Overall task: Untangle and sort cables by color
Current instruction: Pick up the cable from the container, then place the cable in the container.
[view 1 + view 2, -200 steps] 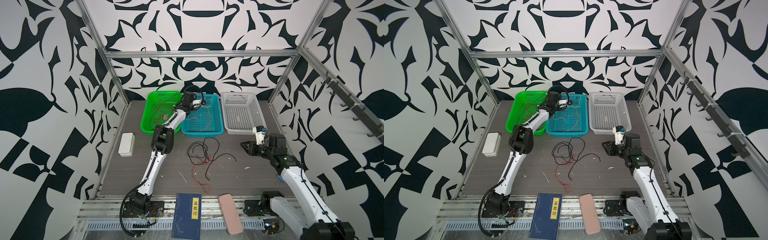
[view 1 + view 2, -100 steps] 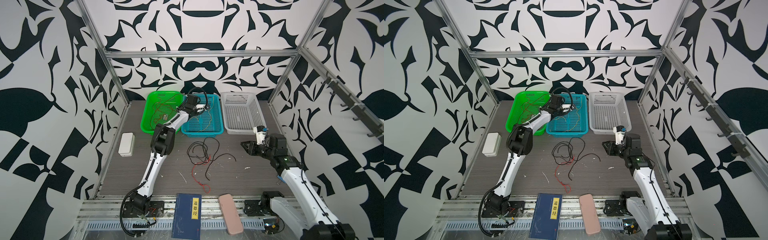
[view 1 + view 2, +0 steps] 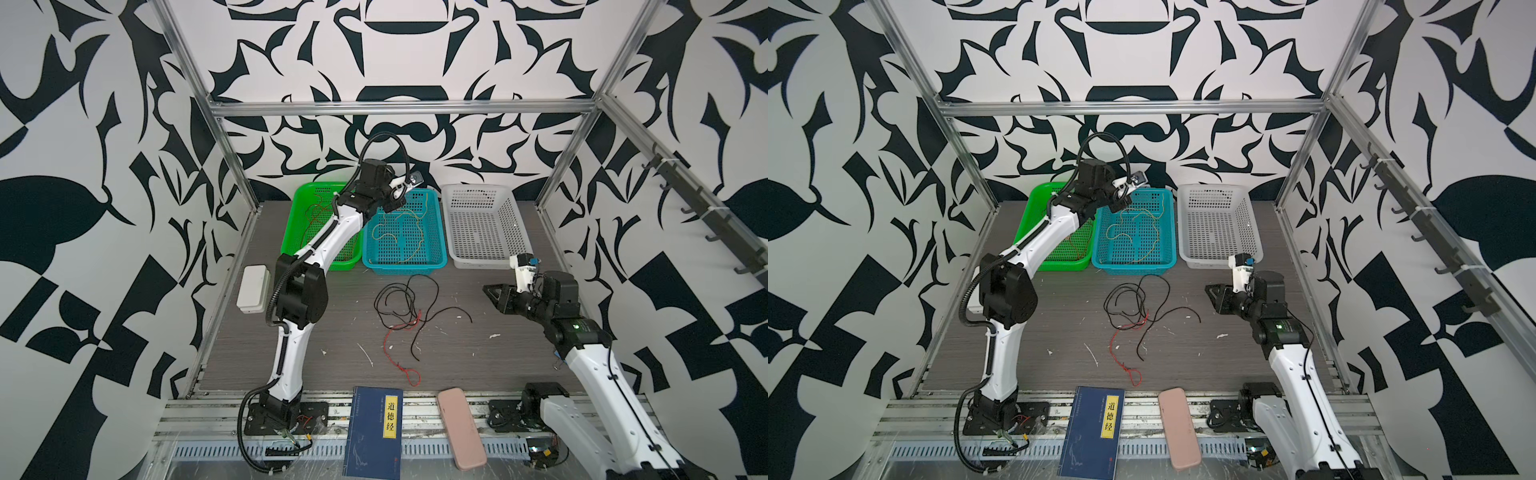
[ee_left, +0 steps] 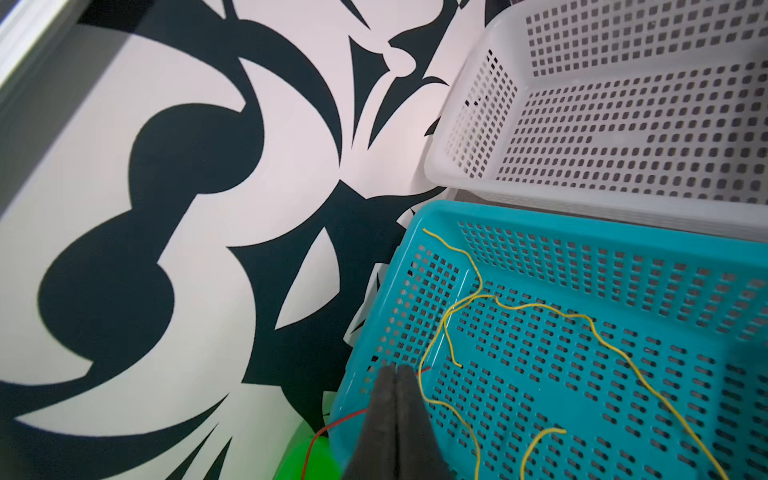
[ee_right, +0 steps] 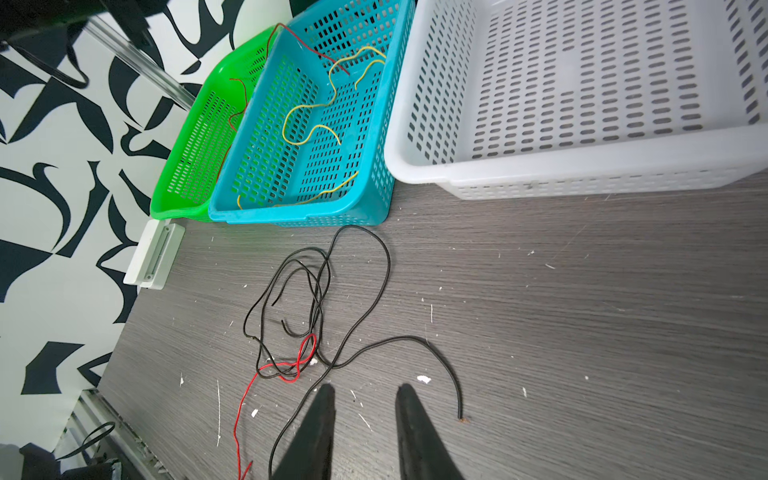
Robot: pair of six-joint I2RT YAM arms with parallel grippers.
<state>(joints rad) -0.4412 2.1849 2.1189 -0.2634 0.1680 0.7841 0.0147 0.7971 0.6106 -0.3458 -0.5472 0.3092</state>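
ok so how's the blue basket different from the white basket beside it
Colour: the blue basket is teal, the white basket off-white. Contents: the blue basket holds yellow cables; no cable shows in the white basket. Place: the blue basket stands mid-row, between the green basket and the white basket, which ends the row. Both are slotted, rectangular plastic baskets, upright at the back of the table.

In both top views, three Chinese characters, 道德经, are printed in black, set vertically, on a yellow label point(image 3: 390, 417) fixed to the cover of a dark blue book point(image 3: 368, 451).
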